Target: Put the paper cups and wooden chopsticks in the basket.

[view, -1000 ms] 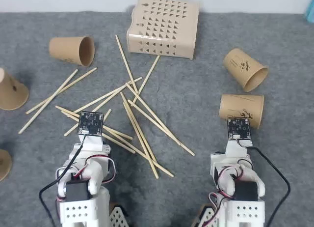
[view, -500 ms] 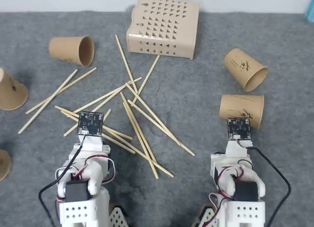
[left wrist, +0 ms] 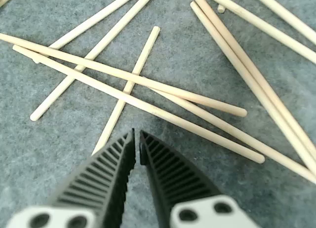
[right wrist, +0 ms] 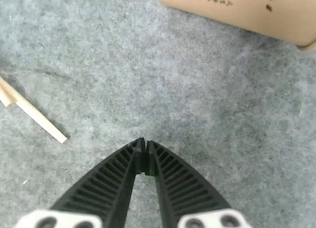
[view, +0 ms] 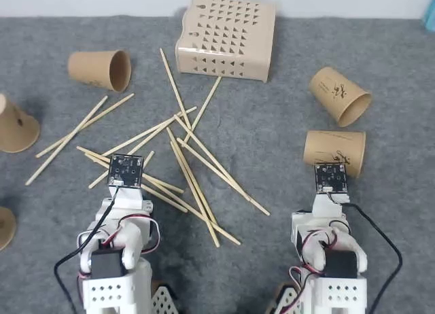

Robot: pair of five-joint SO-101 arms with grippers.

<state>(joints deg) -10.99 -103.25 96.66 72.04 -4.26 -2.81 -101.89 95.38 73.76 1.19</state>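
A grey felt-covered table is seen from above, with two robot arms at its near edge. A beige perforated basket sits at the far centre, and it holds nothing that can be seen.

Many wooden chopsticks lie scattered and crossing one another over the centre and left of the table, between the basket and the left arm. None of them is in the basket.

Five paper cups lie about the table. One cup is on its side at the far left, with its mouth facing right. A second cup lies at the left edge, and a third cup shows partly at the near left edge. On the right, a fourth cup lies tilted on its side. A fifth cup lies on its side just beyond the right arm.

The left gripper hangs over the crossed chopsticks. Its jaws are almost together, with a thin slit between them, and they grasp nothing. The right gripper is clenched with its tips touching and is empty. It hangs over bare felt, near the fifth cup and apart from it, with one chopstick end lying off to its side.
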